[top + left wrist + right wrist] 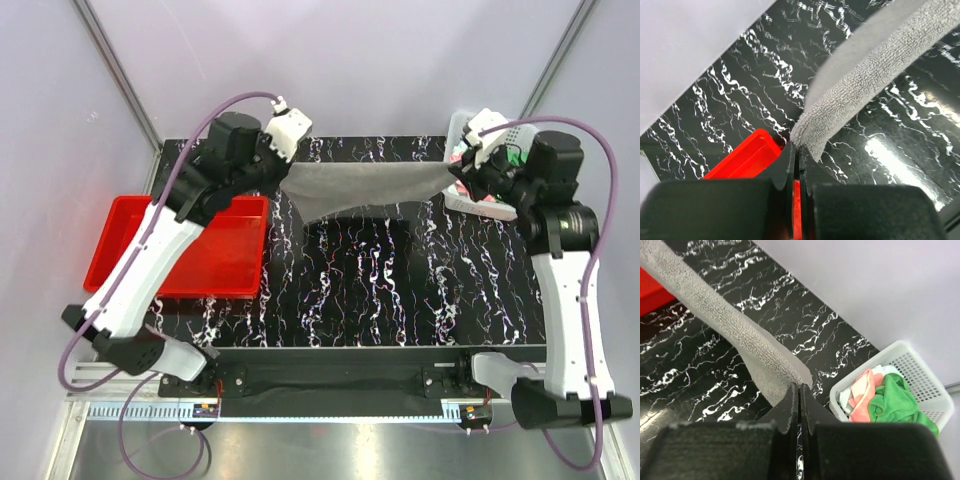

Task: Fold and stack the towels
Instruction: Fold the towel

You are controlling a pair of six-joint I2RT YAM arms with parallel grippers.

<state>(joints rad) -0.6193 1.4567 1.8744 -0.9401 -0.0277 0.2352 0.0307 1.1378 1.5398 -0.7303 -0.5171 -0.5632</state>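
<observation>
One large grey terry-cloth towel (365, 187) hangs stretched above the black marbled surface (400, 290) — the left tool (796, 150) and the right tool (800, 388) are each clamped on one end. A bright green towel (895, 400), a salmon-pink towel (862, 395) and a pale mint towel (844, 399) lie bundled in the white perforated plastic basket (920, 367) at the far right.

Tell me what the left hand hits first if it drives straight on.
Past the grey towel pinched in it, the left hand seems aimed at the black marbled tabletop; depth is uncertain.
</observation>
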